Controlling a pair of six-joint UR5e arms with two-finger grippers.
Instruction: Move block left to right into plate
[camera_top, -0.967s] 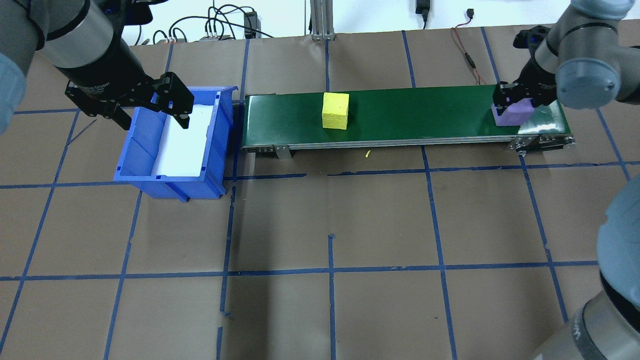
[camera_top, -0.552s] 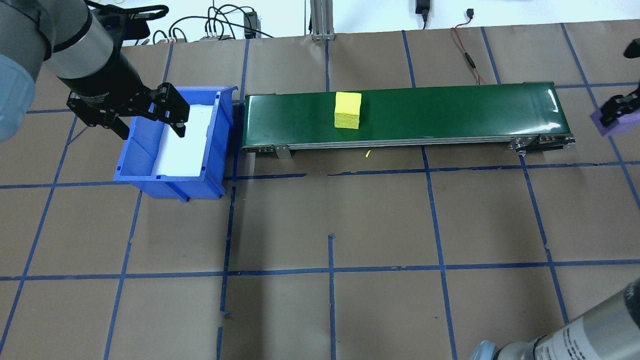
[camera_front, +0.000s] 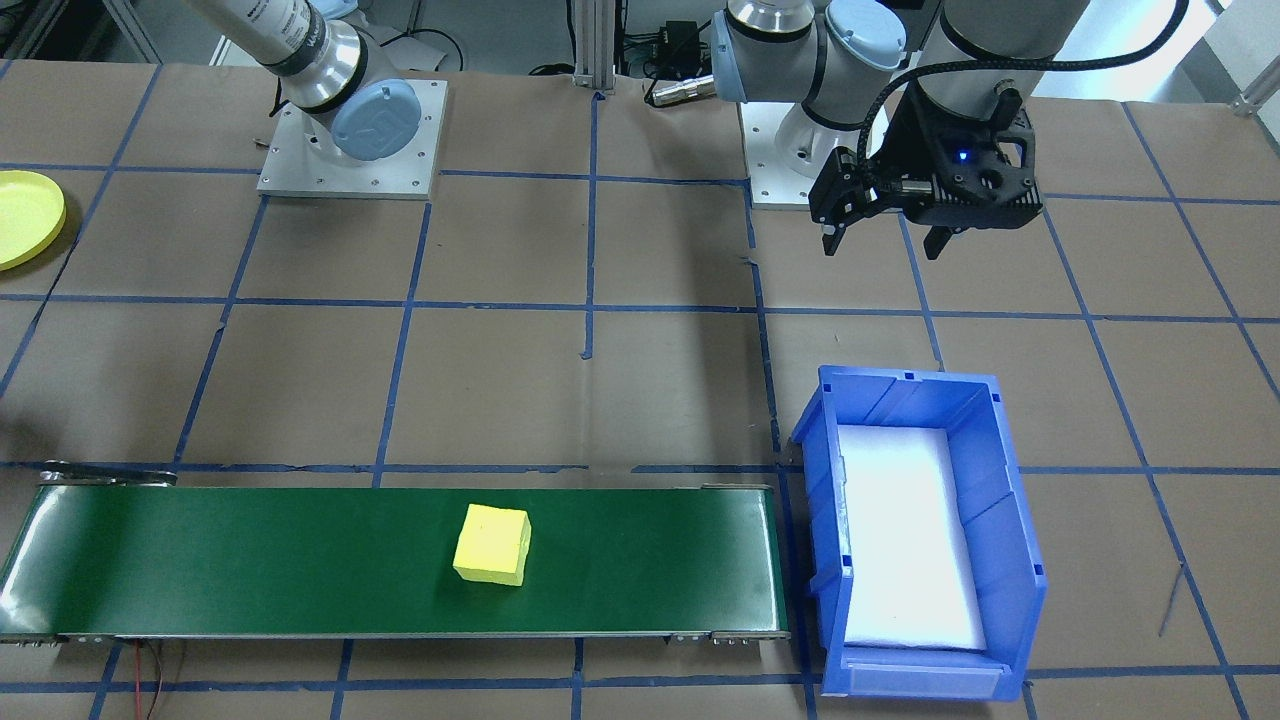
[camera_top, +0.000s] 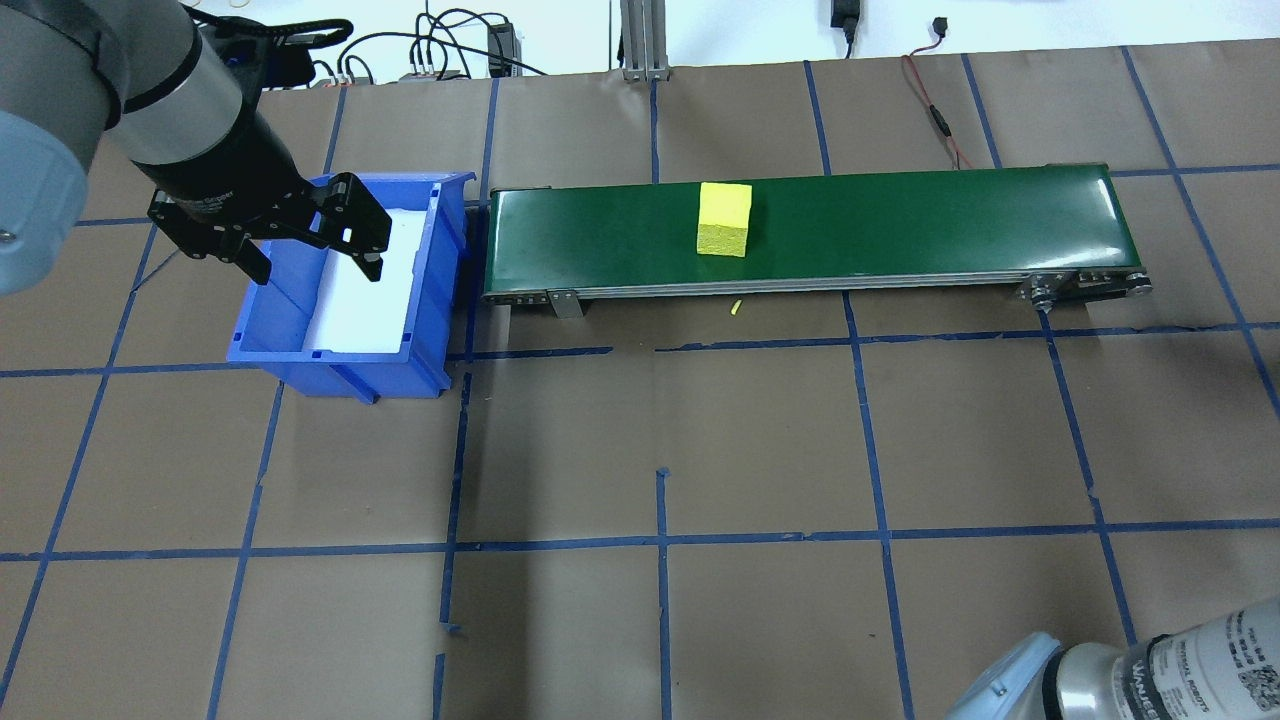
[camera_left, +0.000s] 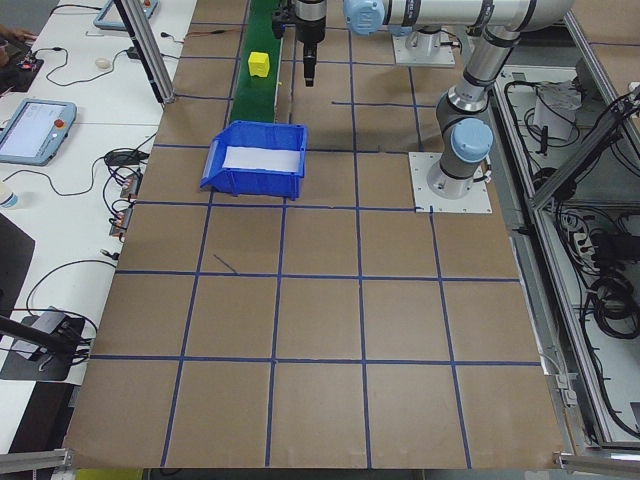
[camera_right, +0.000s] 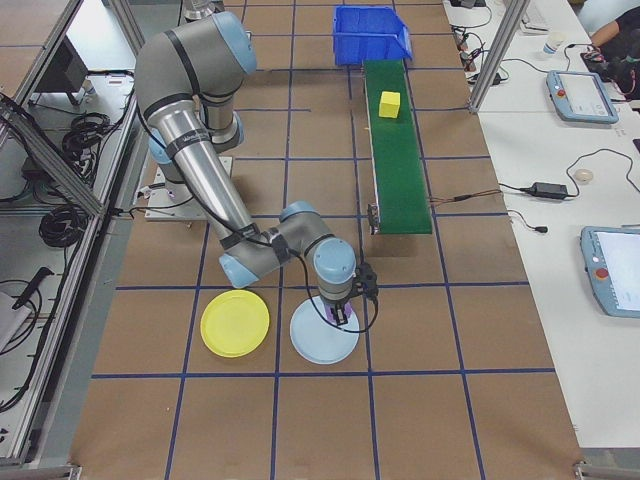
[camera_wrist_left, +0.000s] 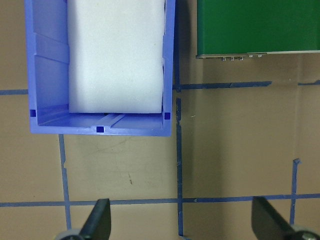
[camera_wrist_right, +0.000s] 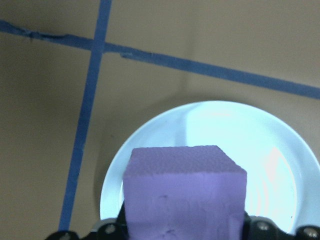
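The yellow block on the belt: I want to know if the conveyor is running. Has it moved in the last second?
Yes. The yellow block has shifted rightward along the green belt, farther from the blue bin.

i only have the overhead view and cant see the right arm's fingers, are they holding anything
observer: yes, the right gripper is shut on a purple foam cube.
operator: is it over the round bright-yellow plastic plate
observer: no, it hangs over a pale blue round plate that lies beside the yellow one.
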